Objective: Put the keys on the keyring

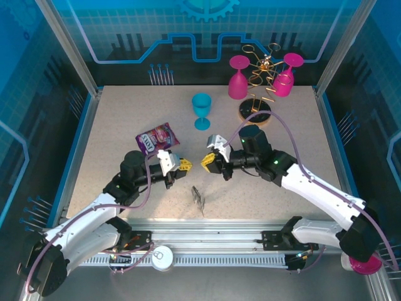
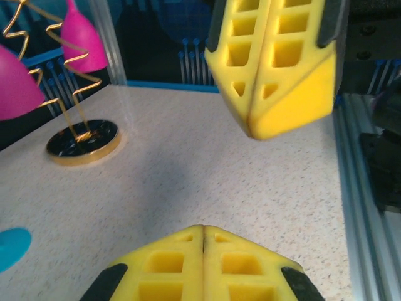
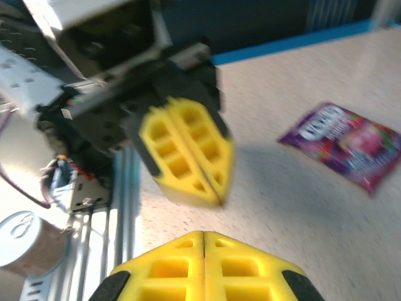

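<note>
A small dark keyring [image 1: 198, 197] lies flat on the table, nearer the front edge than both grippers. It is too small for me to tell the keys apart from it. My left gripper [image 1: 186, 165] and right gripper [image 1: 205, 164] hover tip to tip with a small gap, just behind the keyring. Both are shut with nothing between their yellow fingers. In the left wrist view my left gripper [image 2: 203, 227] points at the right gripper [image 2: 250, 133]. In the right wrist view my right gripper [image 3: 204, 233] faces the left gripper [image 3: 215, 199].
A purple candy packet [image 1: 157, 137] lies left of centre. A blue goblet [image 1: 202, 111] stands behind the grippers. Two pink goblets [image 1: 238, 78] flank a gold wire stand [image 1: 258, 110] at the back right. A drink can with a white top stands at the front rail.
</note>
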### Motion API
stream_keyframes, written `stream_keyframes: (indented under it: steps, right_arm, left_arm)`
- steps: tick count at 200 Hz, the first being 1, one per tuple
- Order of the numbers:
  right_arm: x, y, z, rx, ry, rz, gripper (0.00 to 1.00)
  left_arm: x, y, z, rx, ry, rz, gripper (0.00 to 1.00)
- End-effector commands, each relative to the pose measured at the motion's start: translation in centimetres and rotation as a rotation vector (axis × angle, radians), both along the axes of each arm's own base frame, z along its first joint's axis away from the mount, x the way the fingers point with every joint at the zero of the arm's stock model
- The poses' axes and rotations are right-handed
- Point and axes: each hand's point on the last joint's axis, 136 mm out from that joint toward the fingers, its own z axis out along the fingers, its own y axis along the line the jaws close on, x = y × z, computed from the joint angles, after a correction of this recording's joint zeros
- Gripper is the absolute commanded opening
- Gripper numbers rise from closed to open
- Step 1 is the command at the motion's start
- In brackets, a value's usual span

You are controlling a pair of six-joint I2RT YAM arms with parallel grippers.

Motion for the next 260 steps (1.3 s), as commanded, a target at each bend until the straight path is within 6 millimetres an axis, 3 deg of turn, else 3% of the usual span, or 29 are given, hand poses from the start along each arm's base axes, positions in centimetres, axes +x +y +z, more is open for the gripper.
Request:
stream_keyframes:
  steps: [1,19,42,58,74,106,128,156,183,215,260]
  right_arm:
    - [2.6,-2.2,-2.6,-0.024,0.096,-0.253,0.23]
    - [2.8,-3.3,-5.4,-0.06,0.186,-0.348,0.28]
    - [2.4,-4.4,-7.9,-0.093,0.289,-0.425,0.28]
    - [1.0,-4.6,-9.2,-0.13,0.35,-0.434,0.31]
    - [-1.0,-4.1,-10.5,-0.213,0.347,-0.414,0.42]
    - [-5.5,-1.6,-12.9,-0.28,0.407,-0.315,0.51]
    - [-8.2,0.4,-14.8,-0.334,0.39,-0.255,0.55]
    - [-10.8,4.0,-16.3,-0.378,0.347,-0.147,0.56]
    - [-15.1,7.2,-17.6,-0.432,0.25,0.05,0.55]
    - [-18.1,7.9,-20.2,-0.51,0.188,0.186,0.54]
    - [-19.5,8.3,-21.9,-0.571,0.158,0.252,0.5]
  left_arm:
    - [2.1,1.5,0.5,0.003,0.072,0.174,0.0]
    - [3.3,3.1,-0.1,-0.009,0.219,0.326,0.05]
    - [3.3,4.9,-1.3,-0.056,0.384,0.463,0.01]
    - [3.6,6.4,-2.4,-0.083,0.459,0.579,0.07]
    - [4.1,8.2,-3.2,-0.111,0.522,0.711,0.1]
    - [4.8,10.5,-4.6,-0.132,0.66,0.908,0.2]
    - [3.9,10.9,-5.5,-0.116,0.792,0.967,0.27]
    - [2.5,12.6,-6.5,-0.079,0.887,1.072,0.34]
    - [2.3,13.9,-6.3,-0.122,0.892,1.144,0.35]
    - [2.6,14.2,-5.6,-0.198,0.87,1.156,0.35]
    - [2.8,14.1,-5.4,-0.207,0.865,1.15,0.35]
